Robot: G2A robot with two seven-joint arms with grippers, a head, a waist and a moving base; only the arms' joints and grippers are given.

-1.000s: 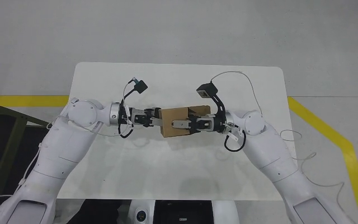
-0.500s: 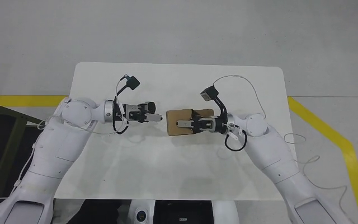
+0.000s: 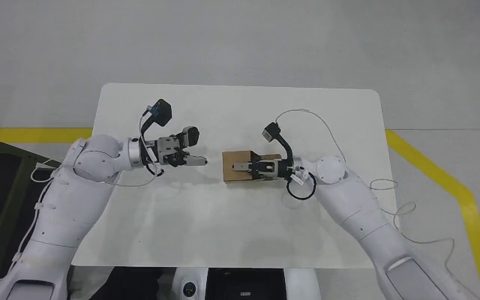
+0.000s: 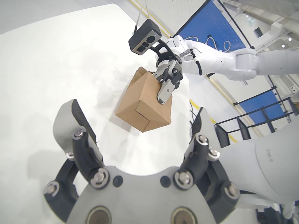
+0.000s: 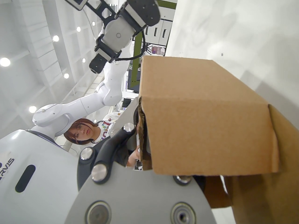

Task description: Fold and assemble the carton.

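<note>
Cardboard carton (image 4: 142, 108), just 1, clamped in the right fingers (image 4: 164, 92); left fingers (image 4: 78, 117) gape wide, empty.

A white table (image 3: 225, 225) with a brown carton (image 3: 240, 166) near its middle.

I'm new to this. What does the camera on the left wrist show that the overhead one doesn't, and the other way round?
Left wrist view: the carton's closed end, with flaps folded over one another, seen between the open fingers of the left gripper, and blue wall panels behind. Top view: the outline of the whole white table, with the carton near its middle and grey floor around it. Both: the right gripper clamped on the brown carton's wall, with the left gripper apart from it.
</note>
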